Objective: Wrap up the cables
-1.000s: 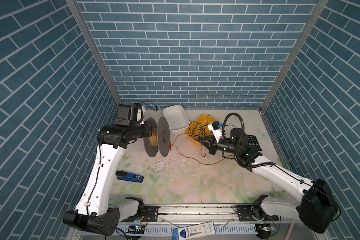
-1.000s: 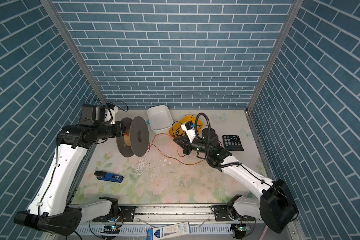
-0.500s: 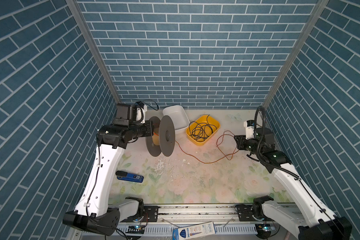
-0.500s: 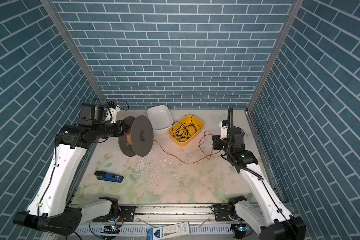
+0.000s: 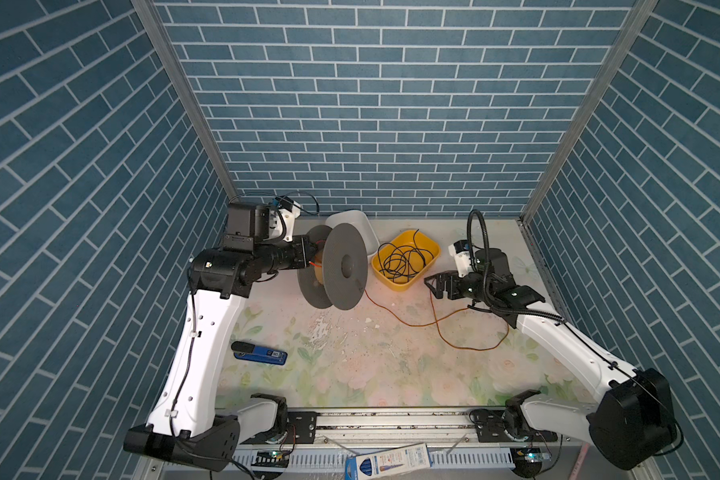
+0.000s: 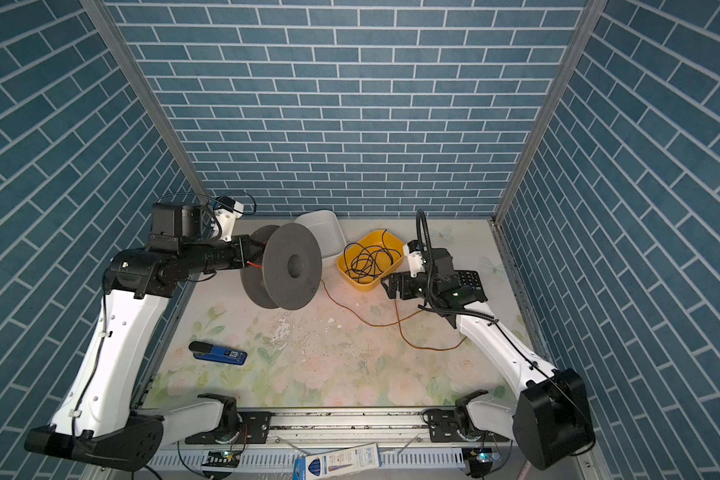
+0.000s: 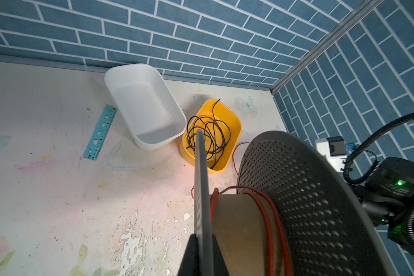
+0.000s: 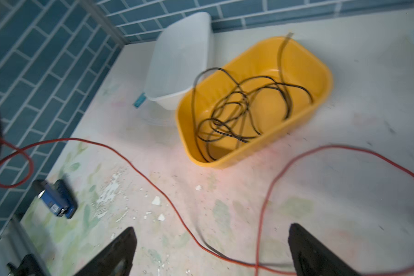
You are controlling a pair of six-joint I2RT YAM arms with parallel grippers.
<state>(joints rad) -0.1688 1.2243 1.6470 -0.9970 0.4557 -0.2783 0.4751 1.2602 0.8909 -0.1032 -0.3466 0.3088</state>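
R gripper spread wide, empty, low over slack orange wire on mat, prob. to re-grab. L gripper pinches spool by flange, steadying it for winding; few turns on core.

**Walls**: blue-teal brick pattern with pale mortar lines.
**Tabletop**: cream, with a faded print of pink blossoms and green leaves and flaked white patches.
**Spool**: dark grey flanges dotted with rows of small perforations; core tan.
**Cable**: orange-brown in both top views, redder in the wrist views.
**Yellow tub**: plain yellow, containing a black wire tangle.
**Neighbouring tub**: translucent white.
**Stapler**: blue and black.
**Ruler**: turquoise.
**Arms**: white shells, black joints.
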